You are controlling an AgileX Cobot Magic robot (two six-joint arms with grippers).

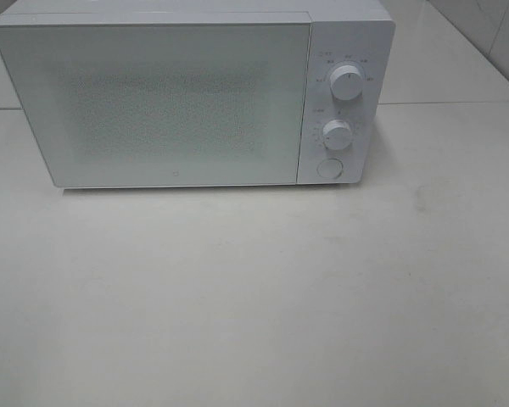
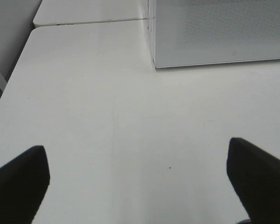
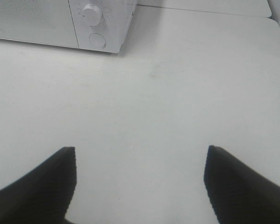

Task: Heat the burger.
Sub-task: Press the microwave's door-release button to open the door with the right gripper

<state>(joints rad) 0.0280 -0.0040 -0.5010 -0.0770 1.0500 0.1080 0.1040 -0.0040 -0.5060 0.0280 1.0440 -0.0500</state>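
The burger is out of view in all three views. A white microwave (image 1: 187,93) stands at the back of the white table (image 1: 254,288) with its door shut; it has two knobs (image 1: 338,134) and a round button (image 1: 328,168) on its right panel. My left gripper (image 2: 135,182) is open and empty over bare table, with the microwave's lower left corner (image 2: 155,65) ahead of it. My right gripper (image 3: 140,182) is open and empty over bare table, with the microwave's knob panel (image 3: 95,23) ahead of it. Neither arm shows in the exterior high view.
A seam (image 1: 450,103) runs between this table and another white table behind it. The table's left edge (image 2: 9,88) shows in the left wrist view. A tiled wall (image 1: 492,34) stands at the back right.
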